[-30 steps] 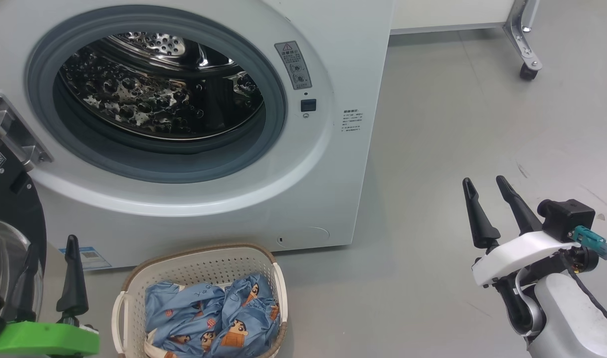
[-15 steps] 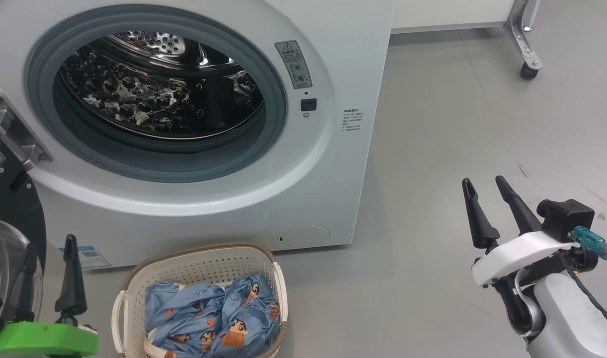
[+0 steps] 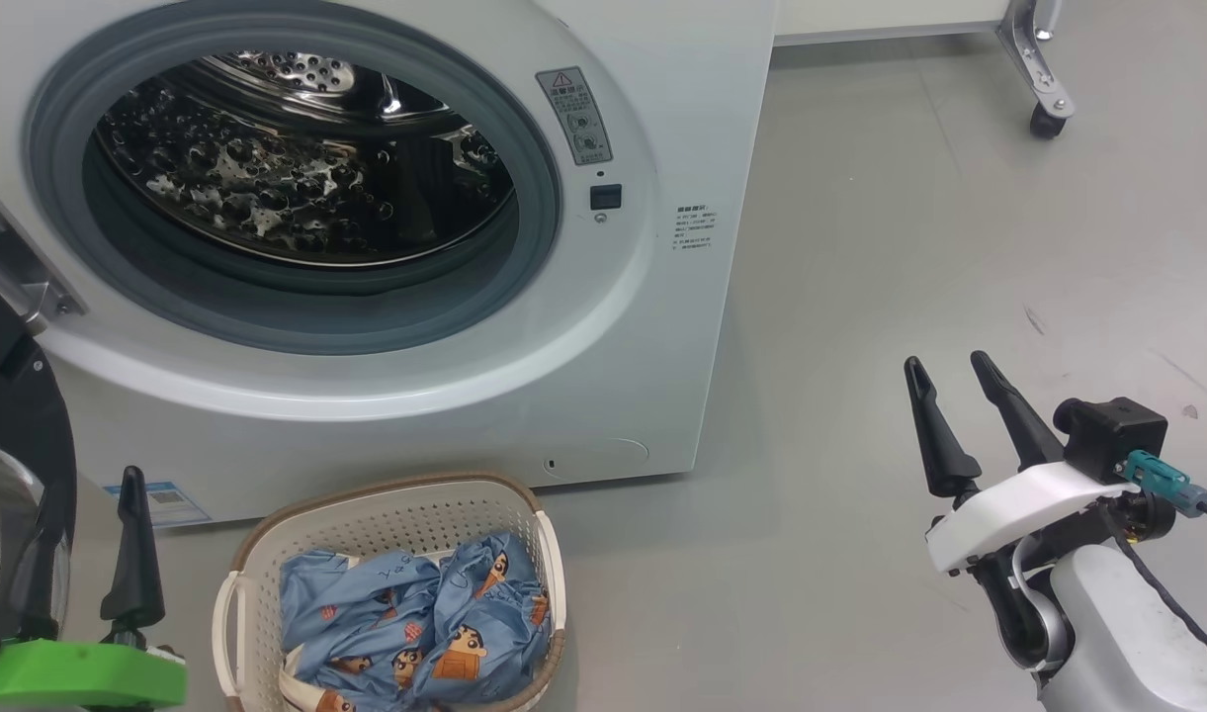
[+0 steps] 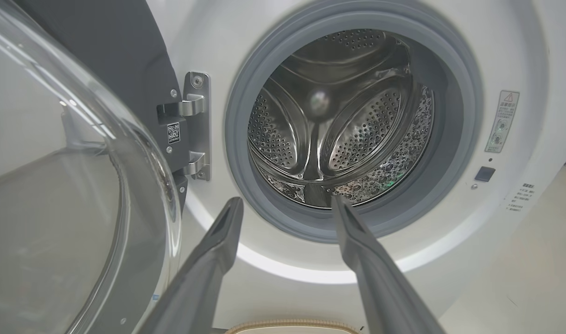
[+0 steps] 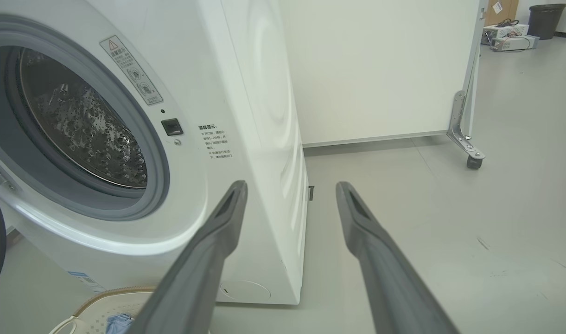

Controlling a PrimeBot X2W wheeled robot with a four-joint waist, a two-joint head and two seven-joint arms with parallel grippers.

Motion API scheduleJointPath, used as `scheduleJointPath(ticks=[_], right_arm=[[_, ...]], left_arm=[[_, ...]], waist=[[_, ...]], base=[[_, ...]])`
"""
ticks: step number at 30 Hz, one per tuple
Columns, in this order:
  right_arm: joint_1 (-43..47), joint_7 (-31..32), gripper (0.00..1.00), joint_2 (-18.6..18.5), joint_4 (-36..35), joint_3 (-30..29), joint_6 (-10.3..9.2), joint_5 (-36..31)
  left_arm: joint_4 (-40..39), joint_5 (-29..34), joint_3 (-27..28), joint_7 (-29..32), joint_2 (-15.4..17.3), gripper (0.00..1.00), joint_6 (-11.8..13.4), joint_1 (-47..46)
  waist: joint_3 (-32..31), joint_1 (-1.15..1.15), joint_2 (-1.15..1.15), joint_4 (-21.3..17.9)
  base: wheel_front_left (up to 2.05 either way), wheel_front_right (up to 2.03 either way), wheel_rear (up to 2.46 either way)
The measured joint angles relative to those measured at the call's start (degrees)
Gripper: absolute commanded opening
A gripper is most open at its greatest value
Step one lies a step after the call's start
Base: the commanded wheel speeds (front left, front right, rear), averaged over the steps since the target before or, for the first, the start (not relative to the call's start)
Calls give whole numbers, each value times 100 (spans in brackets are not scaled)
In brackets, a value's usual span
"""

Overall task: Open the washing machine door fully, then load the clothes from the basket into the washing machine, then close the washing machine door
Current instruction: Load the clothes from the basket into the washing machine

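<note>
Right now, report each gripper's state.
Left gripper, long dark fingers: open, holding nothing.
Right gripper, long dark fingers: open, holding nothing.

Head camera: high, facing forward and down; washing machine point(image 3: 662, 326) front at left, basket point(image 3: 386, 491) nearest, floor point(image 3: 909, 247) at right.
Left wrist camera: low, close, facing straight into drum point(image 4: 338, 125); washing machine door point(image 4: 55, 185) close at left.
Right wrist camera: low, further right, viewing machine front obliquely, plus side panel.
All three share drum opening, warning label point(image 3: 573, 116), basket rim.
</note>
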Motion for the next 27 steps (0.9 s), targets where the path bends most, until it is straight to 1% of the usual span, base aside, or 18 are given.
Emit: scheduleJointPath(ticks=[23,27], right_arm=[[-181,0,100,164,-138,12,-4,-64],[-282,0,100,226,-188,8,-7,-74]], left_arm=[[-93,68,92,1,93,100,1,-135],[-107,68,112,1,197,100,1,-236]], waist=[[807,0,0,-295],[994,0,0,-349]], base=[[0,0,0],[0,0,0]])
